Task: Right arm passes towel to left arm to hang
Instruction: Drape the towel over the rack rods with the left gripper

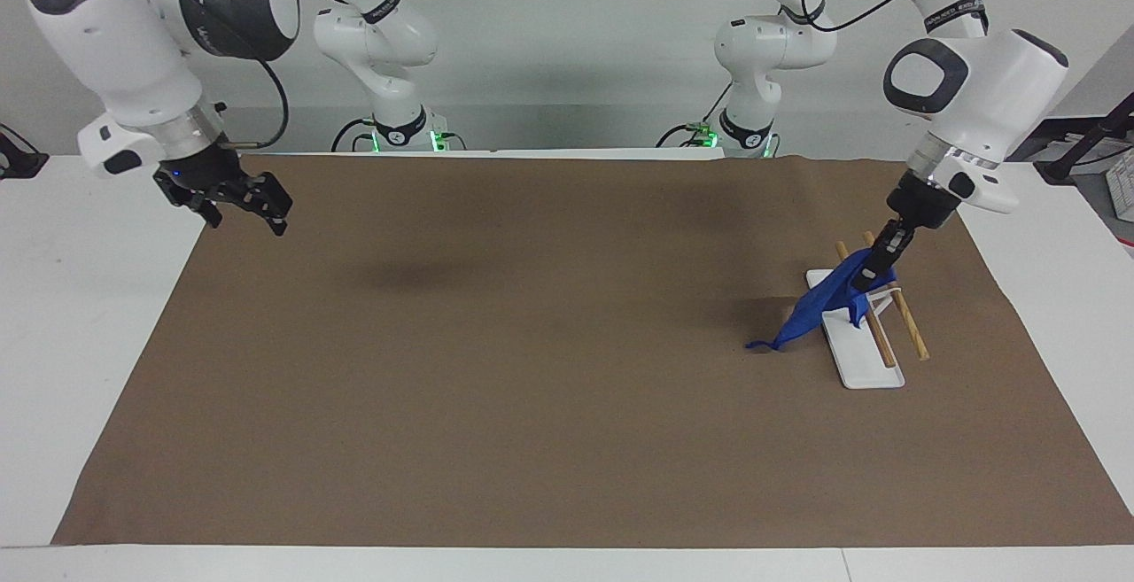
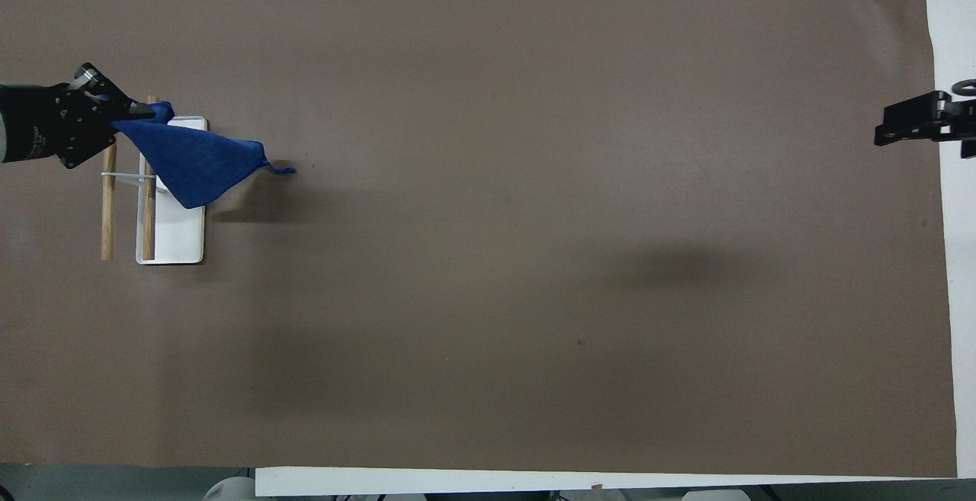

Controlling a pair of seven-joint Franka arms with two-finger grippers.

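- The left gripper point(image 1: 873, 274), fingertips pressed together on one corner of the towel point(image 1: 819, 309), hangs over the rack point(image 1: 873, 312) at the left arm's end of the table.
- In the overhead view the same gripper point(image 2: 126, 110) enters at 9 o'clock, its fingers pointing toward 3 o'clock, with the towel point(image 2: 191, 162) fanning out from the pinch as a blue triangle.
- The towel drapes down from the grip across the rack's white base point(image 2: 179, 238) and the nearer wooden rod point(image 2: 147, 215); its low tip and thin loop point(image 1: 760, 345) hang above the brown mat point(image 1: 532, 369) just beside the base, on the side toward the middle of the table.
- The second rod point(image 2: 107, 211) lies bare, parallel to the first and joined to it by a thin white crosspiece point(image 2: 122, 175).
- The left arm point(image 1: 974, 95) slopes down from 1 o'clock in the facing view to the gripper.
- The right gripper point(image 1: 239, 201), jaws spread wide and holding nothing, hovers over the mat's edge at the right arm's end of the table, at 10 o'clock in the facing view.
- In the overhead view only that gripper's black tips point(image 2: 915, 121) show, at 3 o'clock.
- The right arm point(image 1: 133, 42) is still moving away, raised clear of the table.
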